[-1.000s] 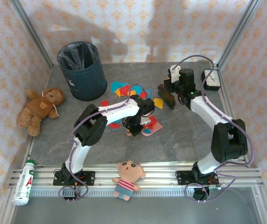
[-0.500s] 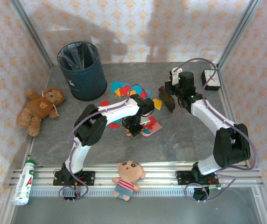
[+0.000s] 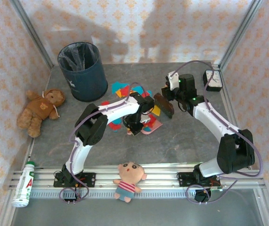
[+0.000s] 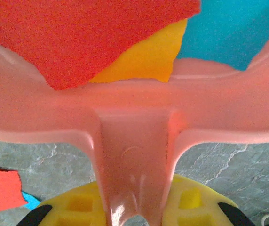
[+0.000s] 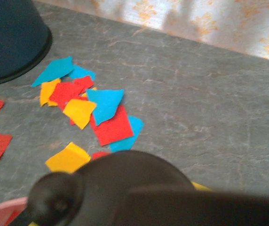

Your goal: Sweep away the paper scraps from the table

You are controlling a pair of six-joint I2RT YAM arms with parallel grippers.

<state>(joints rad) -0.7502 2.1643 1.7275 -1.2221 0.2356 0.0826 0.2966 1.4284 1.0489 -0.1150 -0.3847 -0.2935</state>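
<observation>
Little legible writing: one letter on a bottle.
The white bottle point(image 3: 24, 183) lying at the table's point(image 3: 191, 141) front left corner bears a large red "A" on its label; the white mark on the bin point(image 3: 80, 70) and the teddy bear's point(image 3: 40, 109) shirt print are too small to read.

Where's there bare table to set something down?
Bare table: the near strip between the scraps and the rail, and the far strip between the bin and the clock. Crowded in the middle: scraps, dustpan, brush.
</observation>
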